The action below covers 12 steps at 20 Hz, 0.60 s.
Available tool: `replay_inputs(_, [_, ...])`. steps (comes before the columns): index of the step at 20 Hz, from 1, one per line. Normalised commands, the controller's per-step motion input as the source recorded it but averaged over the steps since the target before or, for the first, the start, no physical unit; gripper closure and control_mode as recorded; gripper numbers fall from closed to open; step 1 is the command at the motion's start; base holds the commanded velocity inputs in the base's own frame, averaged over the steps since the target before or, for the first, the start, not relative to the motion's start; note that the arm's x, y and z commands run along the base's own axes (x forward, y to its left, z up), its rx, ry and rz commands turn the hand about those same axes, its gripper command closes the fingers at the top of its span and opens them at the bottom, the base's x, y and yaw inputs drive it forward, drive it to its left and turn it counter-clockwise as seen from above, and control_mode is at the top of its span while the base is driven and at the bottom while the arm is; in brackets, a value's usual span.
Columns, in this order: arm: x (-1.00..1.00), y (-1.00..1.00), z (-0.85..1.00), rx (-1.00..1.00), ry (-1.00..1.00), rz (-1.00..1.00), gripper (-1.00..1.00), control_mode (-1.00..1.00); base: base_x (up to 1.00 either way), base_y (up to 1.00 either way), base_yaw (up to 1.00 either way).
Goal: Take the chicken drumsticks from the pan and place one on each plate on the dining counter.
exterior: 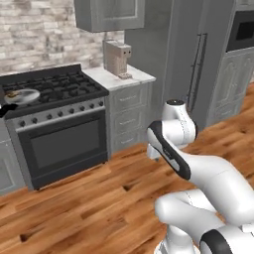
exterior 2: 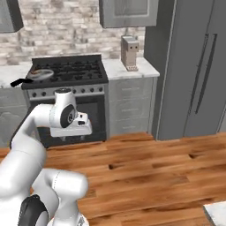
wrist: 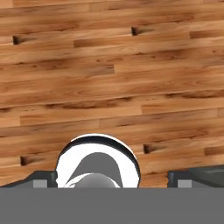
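left base view: pan (exterior: 22,95) on stove (exterior: 49,89) front-left burner, drumsticks (exterior: 13,93) inside, arm well apart.
right base view: pan (exterior 2: 40,74) untouched.
hand view: gripper (wrist: 111,179) jaws wide apart, empty, over wood floor (wrist: 109,65).
step: approach; next needs base nearer stove.

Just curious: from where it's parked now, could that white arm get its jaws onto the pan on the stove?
Probably not yet. The pan sits on the stove's far left corner, with open wooden floor between; the gripper points down at it.
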Motion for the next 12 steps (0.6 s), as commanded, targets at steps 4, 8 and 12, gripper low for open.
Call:
replay_inputs(4, [0.0,0.0,0.0,0.0,0.0,0.0,-1.0,1.0,1.0,0.54,0.03])
replay_inputs(8, [0.0,0.0,0.0,0.0,0.0,0.0,-1.0,1.0,1.0,0.5,0.15])
replay_inputs(12, [0.0,0.0,0.0,0.0,0.0,0.0,-1.0,1.0,0.96,0.37,0.31])
